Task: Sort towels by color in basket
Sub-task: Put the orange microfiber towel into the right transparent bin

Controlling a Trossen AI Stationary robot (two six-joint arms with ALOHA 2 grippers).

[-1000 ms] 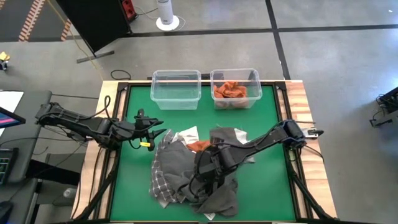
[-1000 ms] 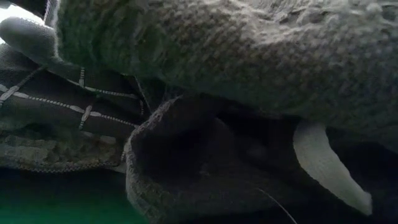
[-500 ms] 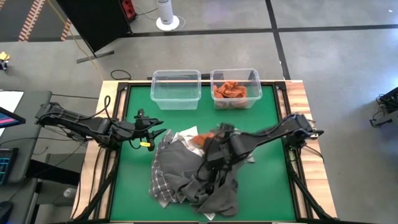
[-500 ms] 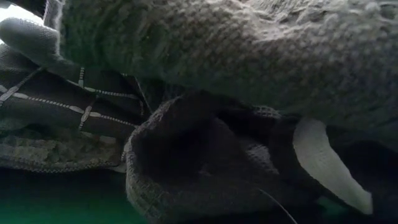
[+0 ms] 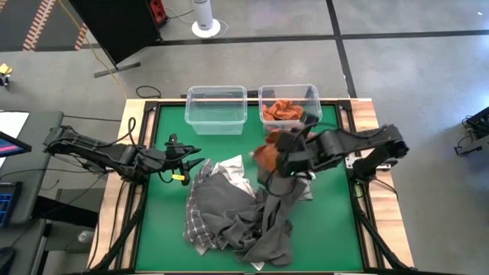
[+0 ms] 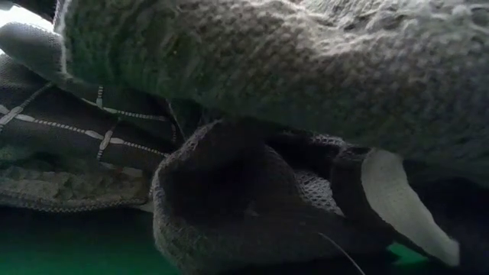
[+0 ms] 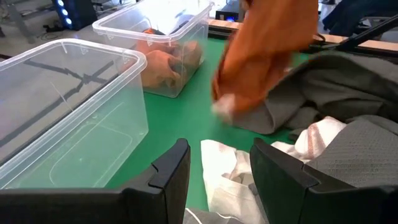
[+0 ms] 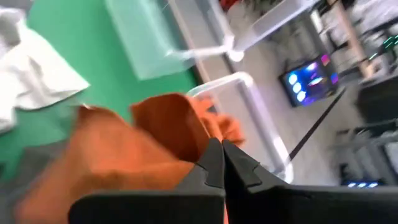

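Observation:
My right gripper [image 5: 280, 155] is shut on the orange towel [image 5: 267, 155] and holds it above the green mat, just in front of the right bin [image 5: 312, 95]. The right wrist view shows the shut fingers [image 8: 222, 147] pinching the orange towel [image 8: 143, 168]. A dark grey towel [image 5: 276, 200] lies in the pile beneath it. The pile holds dark grey [image 5: 263, 233], checked [image 5: 196, 223] and white [image 5: 234, 168] towels. My left gripper [image 5: 192, 158] is open and empty at the pile's left edge. In its wrist view [image 7: 217, 165] the orange towel [image 7: 267, 56] hangs ahead.
The right clear bin holds orange cloth [image 5: 284, 112]. The left clear bin [image 5: 216, 109] stands beside it at the back of the mat [image 5: 160, 214]. In the low view, grey knit [image 6: 306, 69] and checked [image 6: 76, 130] towels fill the picture.
My right gripper has risen out of the pile and moved back and right toward the bins, carrying the orange towel. The dark grey towel stayed in the pile. The left arm has not moved.

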